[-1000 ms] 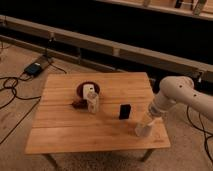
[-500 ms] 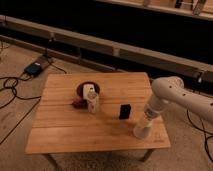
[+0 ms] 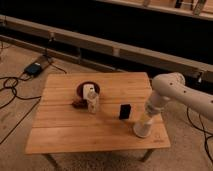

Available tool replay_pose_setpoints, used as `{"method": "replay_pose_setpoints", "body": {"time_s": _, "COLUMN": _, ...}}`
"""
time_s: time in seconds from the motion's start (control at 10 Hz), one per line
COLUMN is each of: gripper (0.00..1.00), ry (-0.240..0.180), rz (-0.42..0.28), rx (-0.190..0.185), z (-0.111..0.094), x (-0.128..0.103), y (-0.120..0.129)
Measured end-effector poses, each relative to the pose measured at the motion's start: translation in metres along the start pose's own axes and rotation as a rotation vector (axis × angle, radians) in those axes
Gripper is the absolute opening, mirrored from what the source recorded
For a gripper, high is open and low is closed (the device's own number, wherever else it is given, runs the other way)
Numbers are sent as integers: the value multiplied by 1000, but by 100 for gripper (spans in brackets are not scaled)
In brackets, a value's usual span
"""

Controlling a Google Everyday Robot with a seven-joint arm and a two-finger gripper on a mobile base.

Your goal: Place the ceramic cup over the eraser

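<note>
Tool [image 3: 148, 115], grip impossible to tell, poised at the plain white tapered ceramic cup [image 3: 142, 129], four o'clock of the small black eraser block [image 3: 125, 111]; likely light, stiff, slick, breakable, best pinched across its walls.

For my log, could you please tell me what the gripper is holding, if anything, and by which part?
It cannot be told: the gripper sits at the top of the plain white tapered ceramic cup on the wooden table.

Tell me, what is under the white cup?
The cup seems to rest on the table; whatever it covers is hidden. The eraser stands uncovered beside it, apart. The claw is at the cup's top.
</note>
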Motion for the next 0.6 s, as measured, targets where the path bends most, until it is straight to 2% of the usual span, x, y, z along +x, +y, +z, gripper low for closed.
{"method": "replay_pose_setpoints", "body": {"time_s": 0.3, "gripper": 0, "ry": -46, "rz": -5, "rx": 61, "z": -40, "x": -15, "y": -16}}
{"method": "replay_pose_setpoints", "body": {"time_s": 0.6, "gripper": 0, "ry": -99, "rz": -90, "rx": 132, "z": -92, "x": -53, "y": -19}}
